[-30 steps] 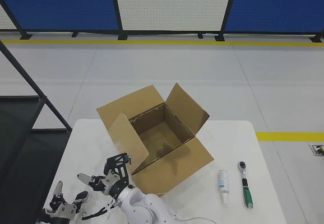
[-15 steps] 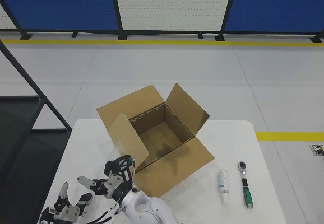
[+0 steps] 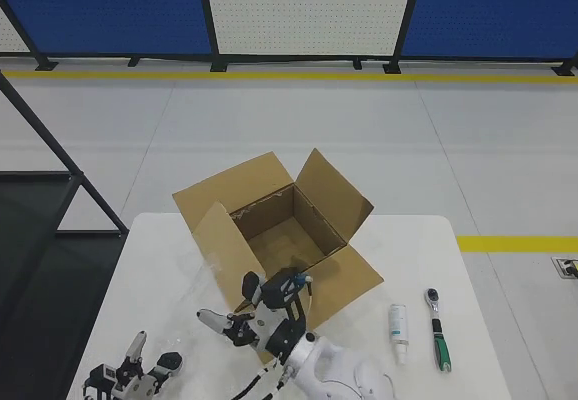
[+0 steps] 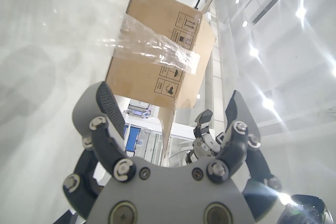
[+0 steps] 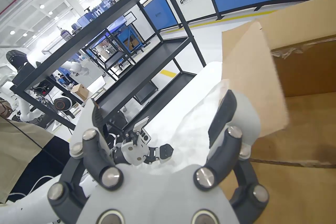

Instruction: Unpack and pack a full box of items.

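Cardboard box (image 3: 231, 195), one (bottle (image 3: 398, 332), ratchet (image 3: 437, 332): one each)

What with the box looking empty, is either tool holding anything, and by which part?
Nothing is held. The left tool and the right tool are both open, gripping nothing.

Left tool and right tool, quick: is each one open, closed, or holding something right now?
Left tool: open, holding nothing.
Right tool: open, holding nothing, close to a flap of the brown cardboard box.
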{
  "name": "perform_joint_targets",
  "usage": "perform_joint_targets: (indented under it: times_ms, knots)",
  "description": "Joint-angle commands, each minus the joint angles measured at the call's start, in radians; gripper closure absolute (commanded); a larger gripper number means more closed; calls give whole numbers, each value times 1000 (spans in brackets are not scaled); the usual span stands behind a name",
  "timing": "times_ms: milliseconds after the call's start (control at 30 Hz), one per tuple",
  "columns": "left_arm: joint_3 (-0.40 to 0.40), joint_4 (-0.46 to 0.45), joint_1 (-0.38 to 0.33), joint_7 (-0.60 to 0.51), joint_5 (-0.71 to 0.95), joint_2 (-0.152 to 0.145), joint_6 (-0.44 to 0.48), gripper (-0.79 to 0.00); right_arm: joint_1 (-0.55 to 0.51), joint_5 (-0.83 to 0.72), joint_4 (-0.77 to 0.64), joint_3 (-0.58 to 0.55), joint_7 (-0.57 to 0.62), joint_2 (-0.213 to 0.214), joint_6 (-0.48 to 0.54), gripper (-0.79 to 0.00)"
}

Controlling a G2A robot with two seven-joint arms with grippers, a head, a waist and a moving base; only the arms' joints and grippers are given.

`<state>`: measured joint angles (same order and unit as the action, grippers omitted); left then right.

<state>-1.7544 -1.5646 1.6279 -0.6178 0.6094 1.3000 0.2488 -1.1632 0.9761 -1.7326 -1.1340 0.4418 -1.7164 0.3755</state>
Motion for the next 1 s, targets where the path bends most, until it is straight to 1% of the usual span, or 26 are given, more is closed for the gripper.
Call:
perform_joint_targets:
  times_ms: [0, 33, 100, 200, 300, 400, 500, 600, 667, 767, 800, 833, 867, 967]
  knots:
    - [-1, -20, 16, -33, -14, -2, 19, -785, 14, -96, -20, -54, 143, 10, 3, -785]
    - [-1, -33, 24, -50, -11, -3, 26, -785, 25, -111, -28, -88, 204, 14, -45, -785]
    - [-8, -58, 42, -80, -5, -5, 42, -785, 25, -111, -28, -88, 204, 14, -45, -785]
    - [-17, -86, 64, -88, 14, -6, 45, -785, 25, -111, -28, -88, 204, 14, -45, -785]
    - [-17, -88, 66, -85, 16, -6, 43, -785, 25, -111, -28, -88, 204, 14, -45, -785]
    - [-17, -88, 66, -85, 16, -6, 43, -785, 36, -134, -11, -108, 157, 16, -61, -785]
    - [-17, -88, 66, -85, 16, -6, 43, -785, 61, -163, -3, -182, 63, 23, -82, -785]
    - [-12, -102, 67, -104, -12, -9, 40, -785, 74, -161, -14, -259, 15, 33, -91, -785]
    - [-7, -107, 73, -144, -20, -11, 47, -785, 87, -174, -21, -306, 1, 41, -87, -785]
    - [-2, -107, 81, -224, -36, -17, 69, -785, 117, -155, -15, -382, -9, 54, -98, -785]
    - [-1, -106, 82, -255, -41, -19, 75, -785, 127, -145, -6, -403, -6, 59, -109, -785]
    - [-3, -103, 83, -277, -46, -21, 83, -785, 138, -124, 6, -427, -5, 62, -150, -785]
    - [-5, -101, 84, -287, -50, -22, 92, -785, 141, -121, 9, -433, -5, 63, -169, -785]
    - [-8, -98, 84, -266, -47, -23, 93, -785, 141, -121, 9, -433, -5, 63, -169, -785]
